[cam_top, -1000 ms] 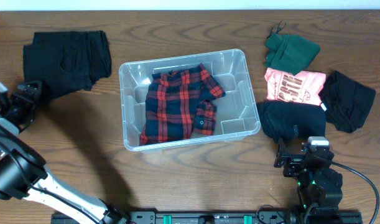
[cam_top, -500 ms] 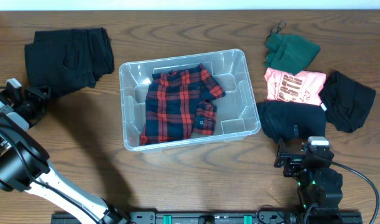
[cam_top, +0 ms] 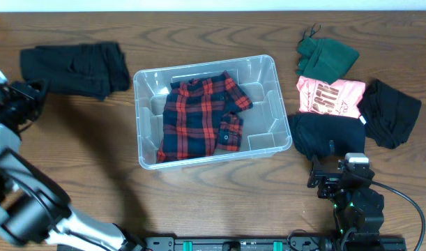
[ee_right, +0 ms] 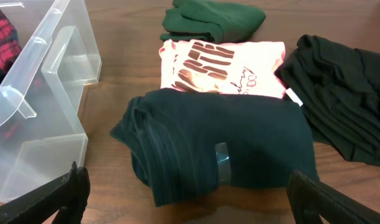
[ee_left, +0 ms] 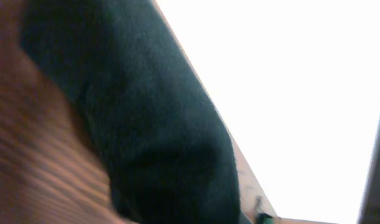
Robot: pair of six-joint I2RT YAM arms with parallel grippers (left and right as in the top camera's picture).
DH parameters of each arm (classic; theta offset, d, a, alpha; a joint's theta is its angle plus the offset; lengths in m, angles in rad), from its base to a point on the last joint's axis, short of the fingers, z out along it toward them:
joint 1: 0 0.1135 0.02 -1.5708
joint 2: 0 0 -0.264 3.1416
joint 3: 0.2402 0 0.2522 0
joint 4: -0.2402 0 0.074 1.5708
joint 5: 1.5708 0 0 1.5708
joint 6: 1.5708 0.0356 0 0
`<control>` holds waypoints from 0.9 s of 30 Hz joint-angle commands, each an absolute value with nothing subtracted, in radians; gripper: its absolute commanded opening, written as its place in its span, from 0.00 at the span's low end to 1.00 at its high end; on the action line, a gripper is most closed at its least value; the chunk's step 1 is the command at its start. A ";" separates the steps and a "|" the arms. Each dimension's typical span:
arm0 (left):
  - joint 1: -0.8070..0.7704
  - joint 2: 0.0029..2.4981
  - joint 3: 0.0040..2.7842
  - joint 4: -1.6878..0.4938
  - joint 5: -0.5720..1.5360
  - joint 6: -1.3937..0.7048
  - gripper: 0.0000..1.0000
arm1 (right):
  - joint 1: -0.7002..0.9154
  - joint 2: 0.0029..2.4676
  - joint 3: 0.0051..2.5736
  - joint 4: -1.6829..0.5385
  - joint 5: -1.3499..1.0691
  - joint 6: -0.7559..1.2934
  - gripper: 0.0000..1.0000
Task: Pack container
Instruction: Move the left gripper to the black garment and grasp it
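The clear container (cam_top: 267, 136) stands mid-table with a red and black plaid shirt (cam_top: 199, 115) lying in it. At the far left, my left gripper (cam_top: 30, 93) is shut on the left edge of a black garment (cam_top: 77, 66), which is stretched out toward it. Blurred black cloth (ee_left: 146, 124) crosses part of the left wrist view and the fingers do not show there. My right gripper (cam_top: 335, 169) hangs open near the front right, just short of a folded dark garment (ee_right: 221, 143). Its fingers (ee_right: 59, 196) stand wide apart with nothing between them, and the container's corner (ee_right: 46, 93) lies to its left.
Right of the container lie a green garment (cam_top: 326, 56), a pink printed shirt (cam_top: 331, 96), a black garment (cam_top: 388, 111) and the folded dark one (cam_top: 324, 136). The table's far edge runs just behind the black garment on the left.
My left gripper has shut on the black garment's left edge. It then rose and shifted slightly toward the table's far side. The right arm has not moved.
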State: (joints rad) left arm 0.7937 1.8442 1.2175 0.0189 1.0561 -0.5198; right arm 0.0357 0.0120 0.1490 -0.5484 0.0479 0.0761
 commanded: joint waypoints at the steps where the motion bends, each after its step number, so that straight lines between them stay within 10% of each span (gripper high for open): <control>1: 0.795 1.708 1.228 -0.069 1.140 -0.505 0.06 | 0.029 0.007 0.146 -0.546 0.047 0.089 0.99; 18: 0.796 1.634 1.223 -0.790 0.784 -0.187 0.06 | 0.029 0.007 0.146 -0.546 0.048 0.089 0.99; 27: 0.830 1.633 1.223 -0.829 0.404 -0.187 0.34 | 0.029 0.007 0.146 -0.546 0.048 0.089 0.99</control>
State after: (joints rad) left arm 0.8082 1.6436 1.2167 -0.8349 0.6067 -0.2047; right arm 0.0357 0.0120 0.1490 -0.5484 0.0475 0.0761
